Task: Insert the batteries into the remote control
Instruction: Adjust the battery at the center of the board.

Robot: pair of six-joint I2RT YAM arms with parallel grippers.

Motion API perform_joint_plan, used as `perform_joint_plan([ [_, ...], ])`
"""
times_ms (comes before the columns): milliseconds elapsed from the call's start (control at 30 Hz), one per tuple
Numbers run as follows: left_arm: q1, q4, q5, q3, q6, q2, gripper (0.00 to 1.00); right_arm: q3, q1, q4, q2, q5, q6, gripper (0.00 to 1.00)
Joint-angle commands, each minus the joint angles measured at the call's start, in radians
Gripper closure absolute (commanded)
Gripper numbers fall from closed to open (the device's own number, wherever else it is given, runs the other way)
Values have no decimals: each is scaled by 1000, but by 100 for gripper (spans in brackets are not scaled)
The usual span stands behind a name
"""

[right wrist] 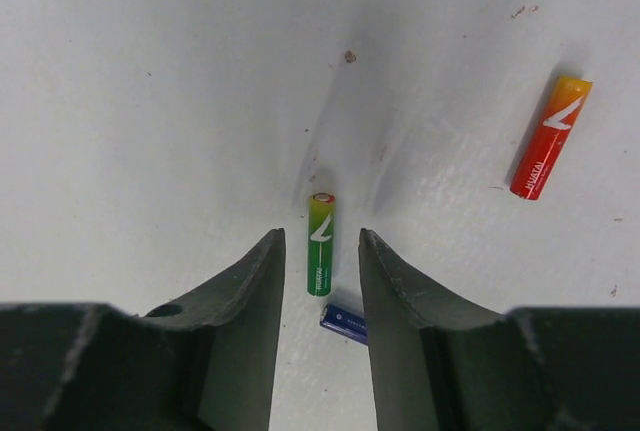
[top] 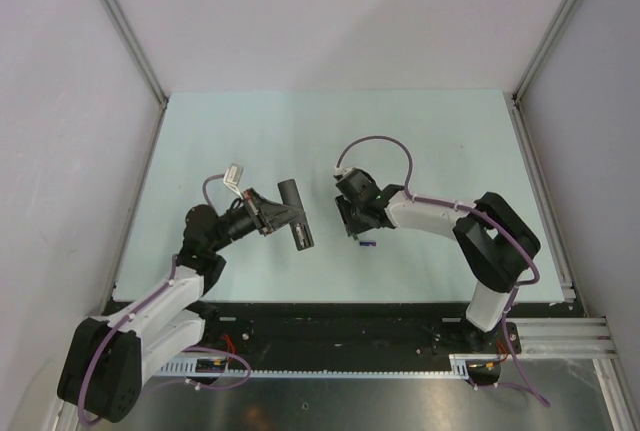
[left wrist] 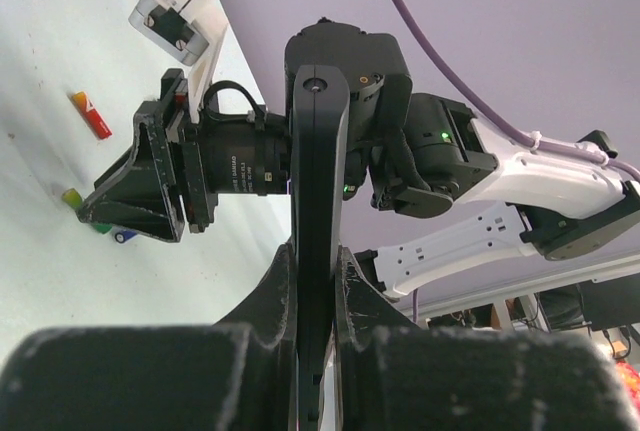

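My left gripper [top: 278, 213] is shut on the black remote control [top: 299, 233] and holds it above the table; in the left wrist view the remote [left wrist: 318, 151] stands clamped between the fingers [left wrist: 275, 296]. My right gripper [right wrist: 318, 238] is open, low over the table. The green battery [right wrist: 320, 244] lies between its fingertips, untouched. The blue-purple battery [right wrist: 343, 322] lies just in front of it, partly hidden by the right finger. The red battery [right wrist: 545, 138] lies apart to the right. From above the blue-purple battery [top: 367, 243] and an end of the green one show beside the right gripper [top: 350, 219].
The left wrist view shows the right gripper's camera housing [left wrist: 200, 176] behind the remote, with the red battery [left wrist: 90, 114] and the green one [left wrist: 72, 197] on the table beside it. Grey walls [top: 80, 101] enclose the pale table [top: 440, 141].
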Motion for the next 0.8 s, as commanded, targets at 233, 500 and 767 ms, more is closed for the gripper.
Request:
perform_joint_plan([
  [233,8,21,28,-18,8,-45,100,53,11,-77,48,52,29,66],
  [500,8,21,34,-26,2,-67,100,55,28,-99,60,58,40,68],
  [767,8,21,33,-40,-12,-91,100,63,10,-96,49,9,123,100],
])
